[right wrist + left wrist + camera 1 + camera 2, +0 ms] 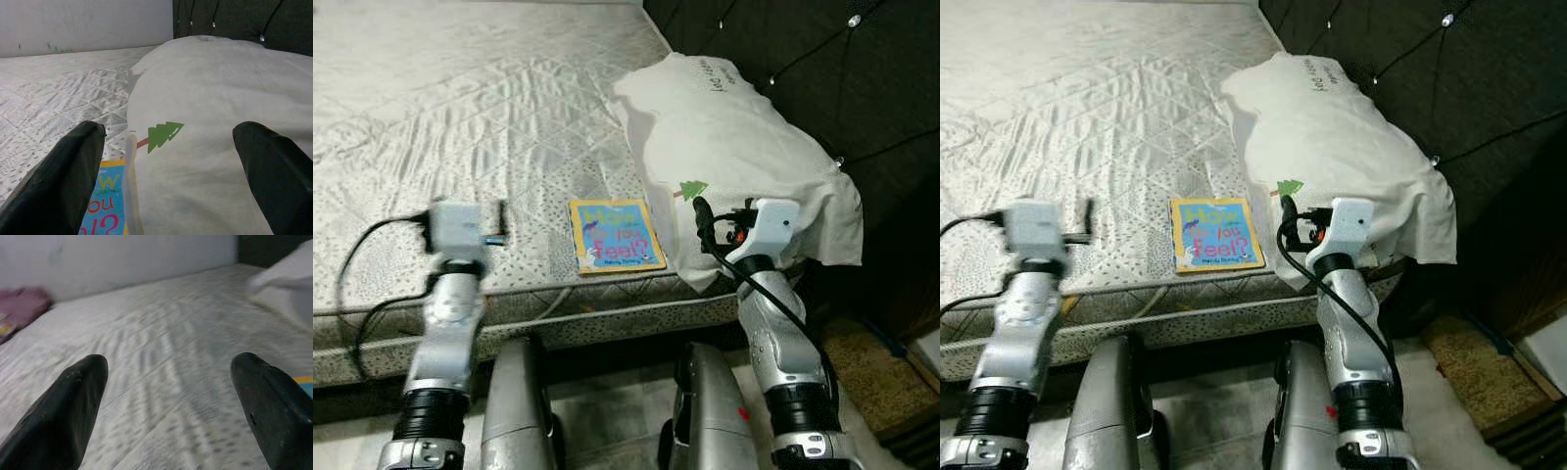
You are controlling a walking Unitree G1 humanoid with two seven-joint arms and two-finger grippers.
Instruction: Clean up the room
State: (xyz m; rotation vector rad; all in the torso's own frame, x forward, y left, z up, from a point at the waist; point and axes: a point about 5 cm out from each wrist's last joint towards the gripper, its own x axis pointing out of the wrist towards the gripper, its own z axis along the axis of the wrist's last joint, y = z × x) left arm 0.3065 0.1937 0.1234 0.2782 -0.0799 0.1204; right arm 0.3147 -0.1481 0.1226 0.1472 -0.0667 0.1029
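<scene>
**Book and pillow on the bare mattress, both grippers raised at the near edge**

A picture book [616,235] with a blue cover and yellow border lies flat on the mattress [460,117], close to its near edge and a little right of centre. Its right side sits just beside, perhaps touching, a white pillow [734,137] that carries a small green tree print [164,134] and some dark lettering near its far end. The pillow lies along the right side of the mattress, against a dark tufted headboard [862,88], and its near corner droops over the mattress edge.

The right gripper [168,171] is held up at the near right corner, pointed at the pillow's near face, its fingers [68,181] spread wide with nothing between them; the book's corner shows below. The left gripper [168,401] hovers over the near left part of the mattress, well apart from the book, jaws likewise wide and empty. Far off across the mattress, by the pale wall, lies a purple bundle of cloth [24,306].
</scene>
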